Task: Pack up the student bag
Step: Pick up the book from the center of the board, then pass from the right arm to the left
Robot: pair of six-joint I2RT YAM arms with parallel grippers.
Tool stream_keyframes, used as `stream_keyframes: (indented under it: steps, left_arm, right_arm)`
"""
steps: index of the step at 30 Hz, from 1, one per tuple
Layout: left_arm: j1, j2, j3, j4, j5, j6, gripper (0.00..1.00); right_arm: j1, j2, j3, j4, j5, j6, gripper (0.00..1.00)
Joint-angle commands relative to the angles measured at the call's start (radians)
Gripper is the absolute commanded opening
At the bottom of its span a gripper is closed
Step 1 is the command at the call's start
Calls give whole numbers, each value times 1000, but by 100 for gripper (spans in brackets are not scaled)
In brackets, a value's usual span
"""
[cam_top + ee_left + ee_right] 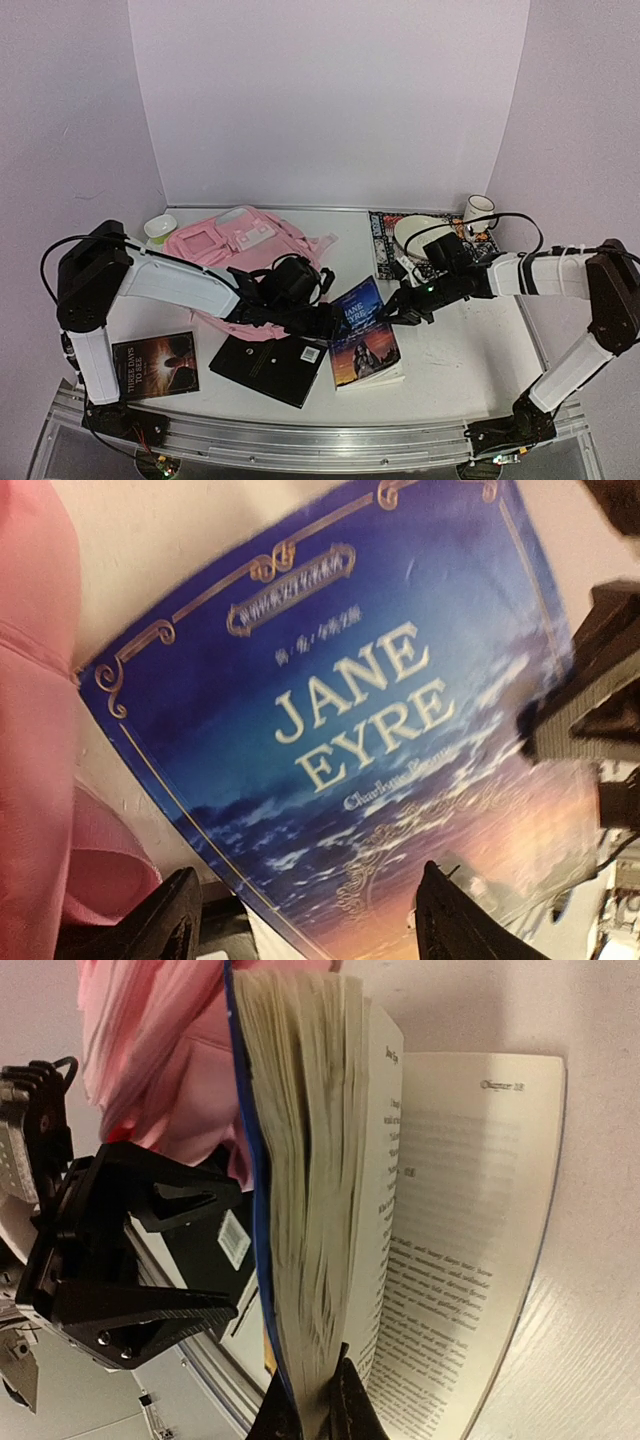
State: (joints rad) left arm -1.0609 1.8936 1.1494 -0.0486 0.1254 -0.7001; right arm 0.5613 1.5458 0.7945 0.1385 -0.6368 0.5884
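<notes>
Pink student bag (240, 240): lies slumped toward the back-left corner of the table (455, 350); I cannot tell where its opening is.
Jane Eyre book (362, 340): near the front edge, centre; cover and page block are raised, last leaves lie flat.
Right gripper (318, 1415): clamped on the raised page block.
Left gripper (305, 925): jaws spread, empty, at the book's bag-side edge.
Step note: likely best to gather every page before lifting, or the book hangs open.

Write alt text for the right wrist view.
The right gripper pinches the front pages of a thick blue-covered paperback book, holding them up from a printed page. The black left gripper stands open beside it, before the soft pink fabric backpack.
</notes>
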Motion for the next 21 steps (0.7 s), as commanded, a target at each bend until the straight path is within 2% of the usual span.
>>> stream_keyframes:
  steps: [1, 9, 13, 21]
  left_arm:
    - [23, -131, -73, 153, -46, -76, 77]
    - [71, -205, -152, 241, -5, -128, 84]
    - [97, -222, -219, 361, 59, -167, 87]
    - [119, -167, -257, 522, 172, -217, 89]
  right_arm:
    - [10, -122, 6, 91, -85, 30, 0]
    - [9, -203, 12, 179, -148, 78, 0]
    - [9, -227, 18, 234, -183, 106, 0]
    - [9, -230, 11, 347, -231, 182, 0]
